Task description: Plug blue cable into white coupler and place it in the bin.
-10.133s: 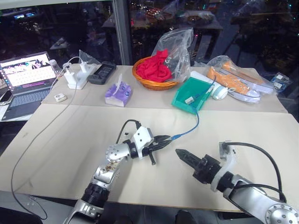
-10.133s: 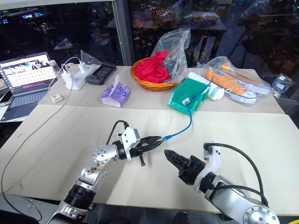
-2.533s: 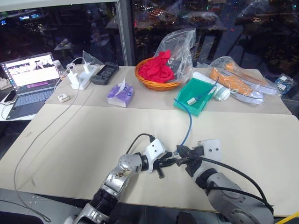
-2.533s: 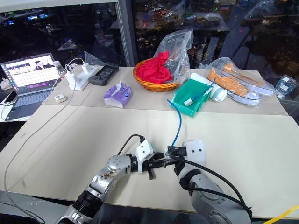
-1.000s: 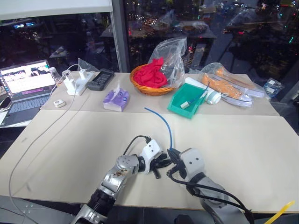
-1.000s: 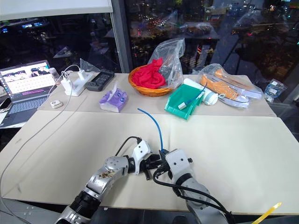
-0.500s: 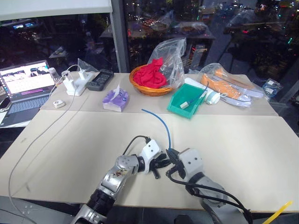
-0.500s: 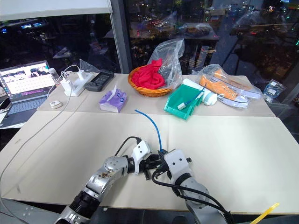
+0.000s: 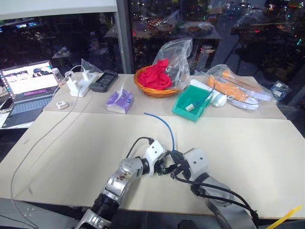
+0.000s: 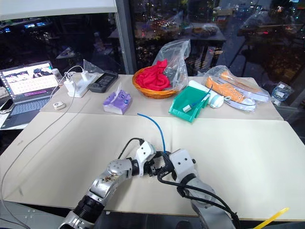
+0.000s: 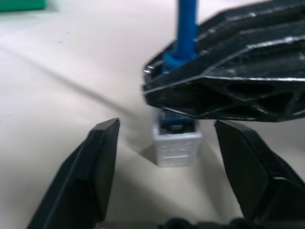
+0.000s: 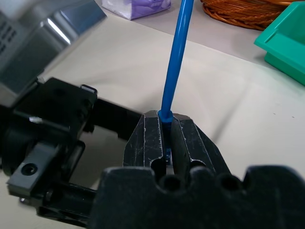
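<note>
While the two arms are meeting low over the near part of the table (image 9: 71,143), the left eye view is showing the left gripper (image 9: 164,168) and the right gripper (image 9: 175,164) nose to nose, with the blue cable (image 9: 164,126) rising from between them and arching back to the left, away from the bin (image 9: 183,103), well apart at the far side. A white block and more blue cord are lying inside that bin.

Seen from the left wrist, the left gripper's fingers (image 11: 97,167) are now standing spread, where a second ago they were pinched close. The white coupler (image 11: 175,144) is sitting upright between them, touching neither, with the cable's plug seated in its top. Judging from that, the plugging step is looking done and the left gripper is letting go, so the joined pair should be ready to carry to the bin.

Looking along the right wrist, the right gripper's fingers (image 12: 150,138) are pressed tight together on the cable just above its plug, and the cable is running straight up out of them. The coupler is hanging just below that grip.
</note>
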